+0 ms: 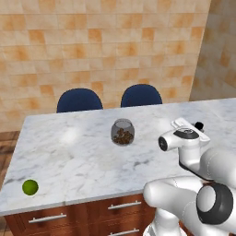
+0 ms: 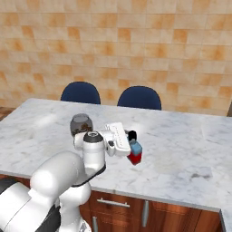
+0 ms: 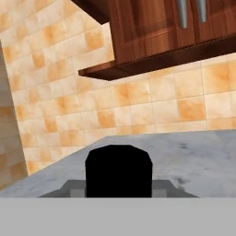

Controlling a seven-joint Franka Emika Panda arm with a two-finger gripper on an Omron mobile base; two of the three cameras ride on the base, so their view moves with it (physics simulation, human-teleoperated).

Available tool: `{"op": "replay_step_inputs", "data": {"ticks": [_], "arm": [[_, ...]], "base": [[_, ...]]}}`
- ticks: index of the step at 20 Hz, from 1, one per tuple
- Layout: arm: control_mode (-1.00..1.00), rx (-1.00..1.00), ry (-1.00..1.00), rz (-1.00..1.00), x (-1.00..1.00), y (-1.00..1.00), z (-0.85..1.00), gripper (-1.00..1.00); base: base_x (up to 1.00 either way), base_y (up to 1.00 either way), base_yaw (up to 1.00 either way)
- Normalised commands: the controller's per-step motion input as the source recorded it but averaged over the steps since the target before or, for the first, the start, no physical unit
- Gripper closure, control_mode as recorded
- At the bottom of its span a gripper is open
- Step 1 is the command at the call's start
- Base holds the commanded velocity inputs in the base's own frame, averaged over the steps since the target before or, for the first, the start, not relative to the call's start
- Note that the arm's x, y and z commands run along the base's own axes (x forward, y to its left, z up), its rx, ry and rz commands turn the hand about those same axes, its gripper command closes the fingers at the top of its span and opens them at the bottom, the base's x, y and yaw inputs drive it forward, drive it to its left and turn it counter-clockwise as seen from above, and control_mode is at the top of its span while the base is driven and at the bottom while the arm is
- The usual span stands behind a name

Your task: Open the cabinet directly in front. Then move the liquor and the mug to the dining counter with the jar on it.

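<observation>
A long marble tabletop [image 1: 83,156], white veined with grey, sits on reddish-brown wooden drawers with silver bar handles. Near its middle stands a rounded clear glass jar [image 1: 122,132] showing brown contents. Just right of the jar, the gripper [image 2: 134,146] is closed around a squat bottle [image 2: 134,152] with a red base, blue upper part and black cap; the hand covers much of it. Far left of the jar, near the front edge, lies a small round green fruit [image 1: 30,187]. Behind the jar, two dark blue chair backs [image 1: 79,100] rise, their seats hidden. In the hand view, wooden cabinet doors [image 3: 161,27] with grey bar handles are cut off at the top.
</observation>
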Motion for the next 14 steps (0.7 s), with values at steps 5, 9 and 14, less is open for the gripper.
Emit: {"op": "replay_step_inputs", "data": {"ticks": [5,9,14], "arm": [[-1.00,0.00,-0.05,0.00,0.13,0.00,-0.37,1.00],[-1.00,0.00,-0.09,0.00,0.07,0.00,-0.40,1.00],[-1.00,0.00,-0.12,0.00,0.02,0.00,-0.51,1.00]], "base": [[0.00,0.00,0.00],[0.00,0.00,0.00],[0.00,0.00,0.00]]}}
